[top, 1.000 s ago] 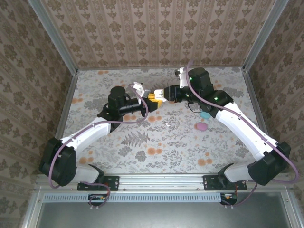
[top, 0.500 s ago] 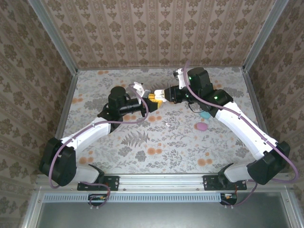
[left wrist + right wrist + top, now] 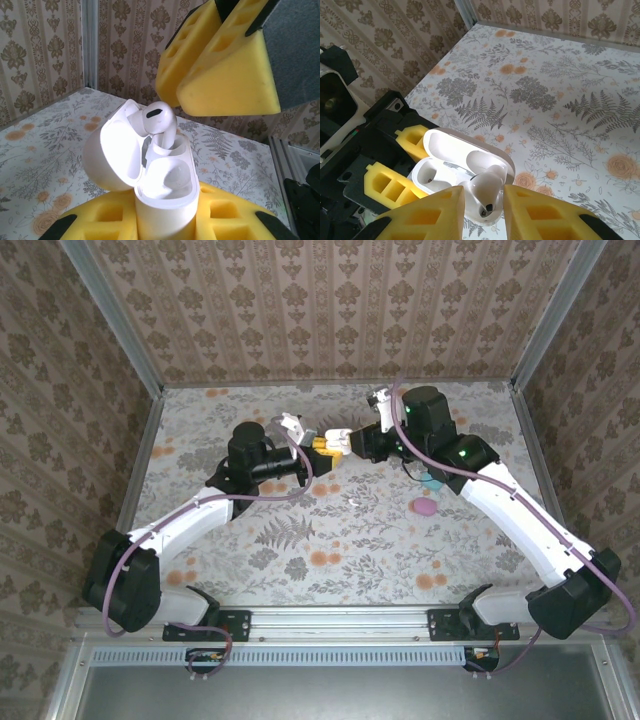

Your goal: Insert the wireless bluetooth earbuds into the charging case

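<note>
The left fingers [image 3: 321, 446] are clamped on the base of the open white charging case [image 3: 162, 195]. The right fingers [image 3: 342, 439] are parted just off a white earbud [image 3: 487, 192], whose stem is partly inside the case's 3 o'clock socket. The case is held above the worktop [image 3: 330, 540], toward 12 o'clock.

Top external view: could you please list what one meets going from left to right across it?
Left arm's base → left end effector, gripping the charging case → right end effector, holding nothing → pink case → right arm's base.
</note>
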Robot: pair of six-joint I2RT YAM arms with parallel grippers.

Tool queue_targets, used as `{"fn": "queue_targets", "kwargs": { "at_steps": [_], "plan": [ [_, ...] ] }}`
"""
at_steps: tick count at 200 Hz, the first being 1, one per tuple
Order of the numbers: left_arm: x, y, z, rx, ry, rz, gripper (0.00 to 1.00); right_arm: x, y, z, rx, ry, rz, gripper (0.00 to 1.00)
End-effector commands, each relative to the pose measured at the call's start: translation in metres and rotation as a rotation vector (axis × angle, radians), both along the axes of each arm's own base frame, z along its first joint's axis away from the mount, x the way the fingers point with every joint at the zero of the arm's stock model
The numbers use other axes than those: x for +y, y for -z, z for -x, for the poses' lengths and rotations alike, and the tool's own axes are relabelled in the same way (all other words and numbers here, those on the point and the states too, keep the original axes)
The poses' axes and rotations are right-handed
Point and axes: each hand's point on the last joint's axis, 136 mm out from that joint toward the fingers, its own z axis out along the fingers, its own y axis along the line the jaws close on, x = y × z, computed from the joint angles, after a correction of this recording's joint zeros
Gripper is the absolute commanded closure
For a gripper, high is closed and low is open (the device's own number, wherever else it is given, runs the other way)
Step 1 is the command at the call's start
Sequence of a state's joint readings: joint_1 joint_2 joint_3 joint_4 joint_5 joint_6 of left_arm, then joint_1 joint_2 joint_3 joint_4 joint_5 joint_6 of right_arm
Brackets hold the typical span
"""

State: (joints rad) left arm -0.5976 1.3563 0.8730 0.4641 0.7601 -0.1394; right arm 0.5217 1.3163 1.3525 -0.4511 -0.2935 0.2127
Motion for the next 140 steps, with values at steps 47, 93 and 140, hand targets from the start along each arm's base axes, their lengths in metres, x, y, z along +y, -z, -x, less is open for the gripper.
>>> {"fn": "queue_targets", "kwargs": {
  "at_steps": [47, 93, 140],
  "plan": [
    [-0.001, -0.031, 0.003, -0.071, 0.019, 0.052, 0.77, 0.006, -0.008, 0.005, -0.026, -0.045, -0.021, 0.64],
    [0.000, -0.032, 0.004, -0.074, 0.023, 0.054, 0.77, 0.004, -0.005, -0.005, -0.003, -0.003, -0.012, 0.60],
    [0.000, -0.034, 0.005, -0.079, 0.026, 0.052, 0.77, 0.007, -0.005, -0.009, 0.010, -0.009, -0.008, 0.71]
  ]
}}
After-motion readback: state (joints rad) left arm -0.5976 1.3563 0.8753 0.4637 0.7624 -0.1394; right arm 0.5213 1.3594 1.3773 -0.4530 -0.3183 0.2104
